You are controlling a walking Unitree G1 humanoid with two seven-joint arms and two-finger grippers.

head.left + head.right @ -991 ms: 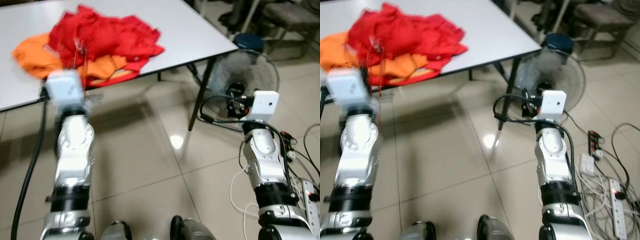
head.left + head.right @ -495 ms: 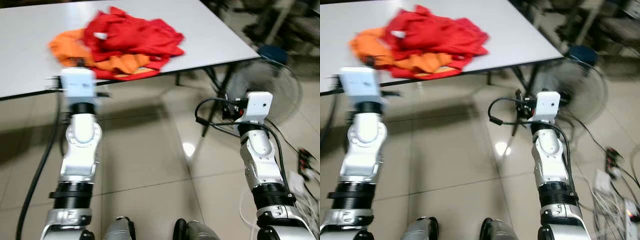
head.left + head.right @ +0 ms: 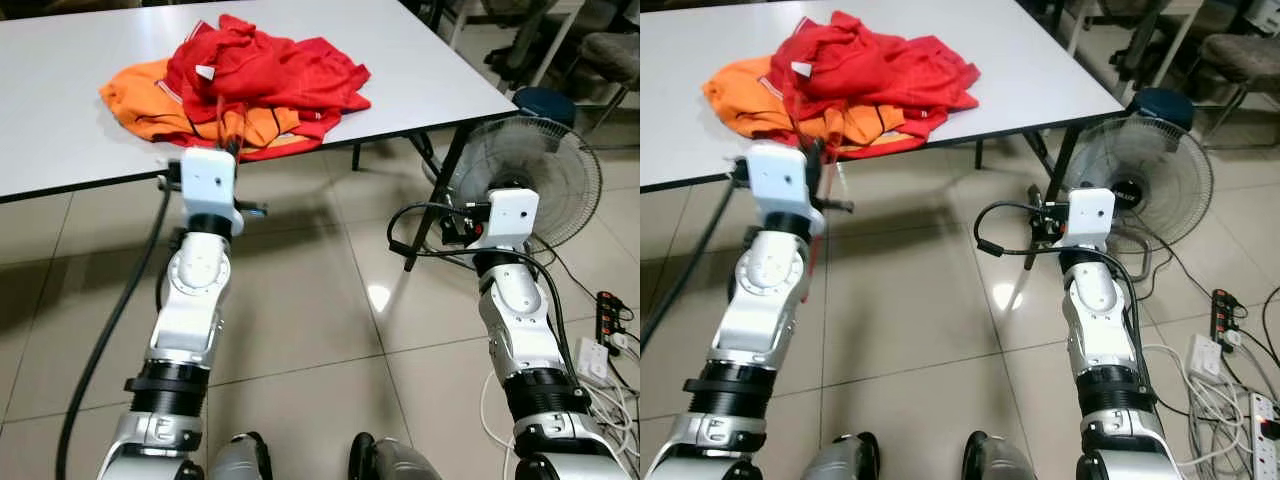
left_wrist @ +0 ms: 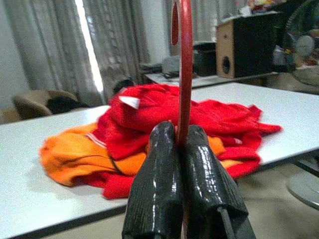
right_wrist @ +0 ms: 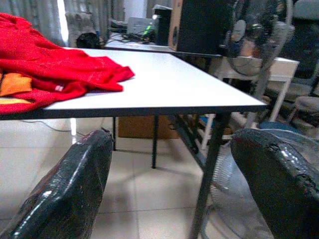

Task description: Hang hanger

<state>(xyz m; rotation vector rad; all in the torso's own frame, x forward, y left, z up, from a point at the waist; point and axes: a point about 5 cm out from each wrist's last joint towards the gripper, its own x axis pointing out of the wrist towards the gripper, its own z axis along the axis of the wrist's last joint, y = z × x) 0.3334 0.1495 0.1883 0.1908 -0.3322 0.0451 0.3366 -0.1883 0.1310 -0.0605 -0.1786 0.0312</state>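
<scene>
Left gripper clamped tight on red hanger — held before the white table; right gripper fingers spread wide, holding nothing — near the fan.

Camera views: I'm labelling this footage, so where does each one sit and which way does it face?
Left and right eye views: head, looking down at both silver arms, the clothes pile on the white table, and the fan.
Left wrist view: along the left gripper, clamped on a red hanger, toward the clothes.
Right wrist view: between the right gripper's fingers, toward the table edge.
All share the red clothes.
</scene>
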